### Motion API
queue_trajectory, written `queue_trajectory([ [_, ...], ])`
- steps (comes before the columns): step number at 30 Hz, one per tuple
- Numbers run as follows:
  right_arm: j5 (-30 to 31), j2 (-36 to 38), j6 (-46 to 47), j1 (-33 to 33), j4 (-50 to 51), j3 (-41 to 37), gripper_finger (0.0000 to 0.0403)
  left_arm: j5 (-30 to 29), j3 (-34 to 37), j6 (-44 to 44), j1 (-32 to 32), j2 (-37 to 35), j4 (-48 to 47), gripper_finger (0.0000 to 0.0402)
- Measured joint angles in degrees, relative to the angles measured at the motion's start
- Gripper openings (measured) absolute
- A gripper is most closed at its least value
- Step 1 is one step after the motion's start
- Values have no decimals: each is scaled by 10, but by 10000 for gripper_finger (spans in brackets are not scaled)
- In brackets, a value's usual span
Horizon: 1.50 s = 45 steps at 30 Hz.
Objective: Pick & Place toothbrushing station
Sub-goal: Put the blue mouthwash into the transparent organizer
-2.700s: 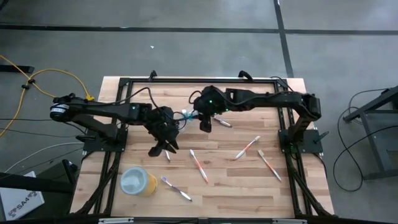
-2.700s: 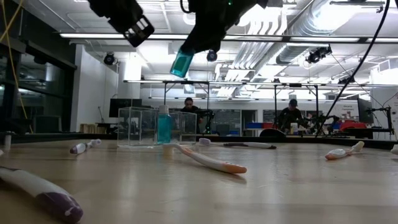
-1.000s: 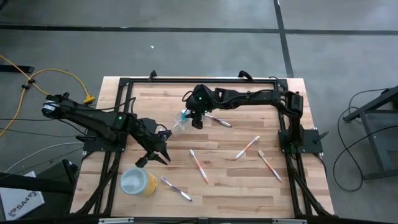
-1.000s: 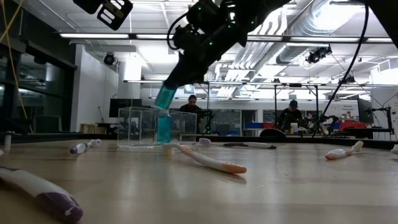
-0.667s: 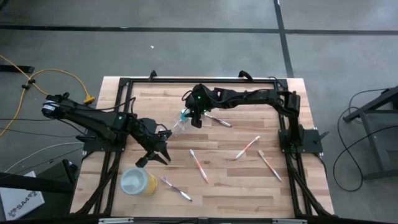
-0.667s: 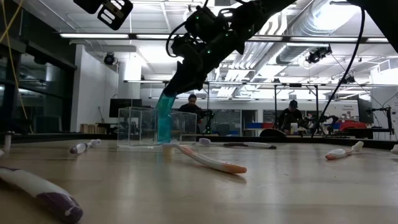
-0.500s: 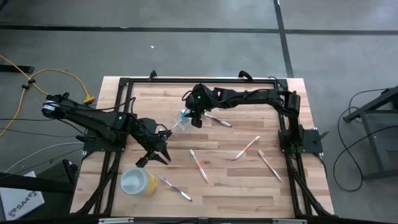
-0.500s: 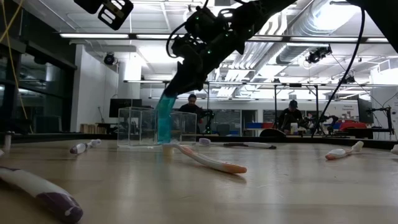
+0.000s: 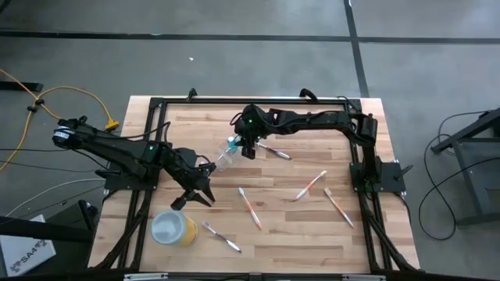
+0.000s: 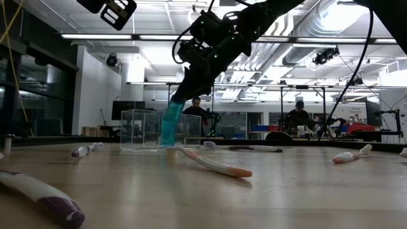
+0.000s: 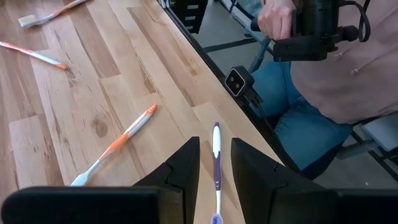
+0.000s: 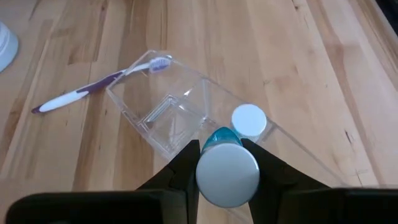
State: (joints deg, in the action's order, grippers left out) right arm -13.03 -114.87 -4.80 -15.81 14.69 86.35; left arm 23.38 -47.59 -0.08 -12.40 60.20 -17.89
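We see the right claw point(image 12: 227, 163) clamped on a blue tube point(image 10: 170, 124), holding it tilted over the clear plastic container point(image 12: 180, 112) near the table's point(image 9: 297, 234) far middle, where a second white-capped tube point(image 12: 249, 121) already stands. The left claw point(image 11: 215, 163) hangs above the table's near left with its fingers apart and nothing between them, a purple toothbrush point(image 11: 216, 168) lying below and the orange one point(image 11: 118, 144) beside it.
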Motion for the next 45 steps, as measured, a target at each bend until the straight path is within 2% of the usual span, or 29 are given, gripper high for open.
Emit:
queue_trajectory([
  [24, -5, -35, 0, 3, -11, 0, 85, 0, 0, -13, -2, 0, 6, 87],
  [28, 4, -35, 3, 3, -11, 0, 120, 0, 0, -13, -2, 0, 7, 87],
  [30, 8, -35, 3, 3, -12, 0, 126, 0, 0, -13, -2, 0, 8, 87],
  [38, 9, -35, 4, 3, -12, 0, 95, 0, 0, -15, -2, 0, 8, 87],
  [45, 11, -35, 7, 5, -12, 0, 149, 0, 0, -15, -2, 0, 8, 87],
])
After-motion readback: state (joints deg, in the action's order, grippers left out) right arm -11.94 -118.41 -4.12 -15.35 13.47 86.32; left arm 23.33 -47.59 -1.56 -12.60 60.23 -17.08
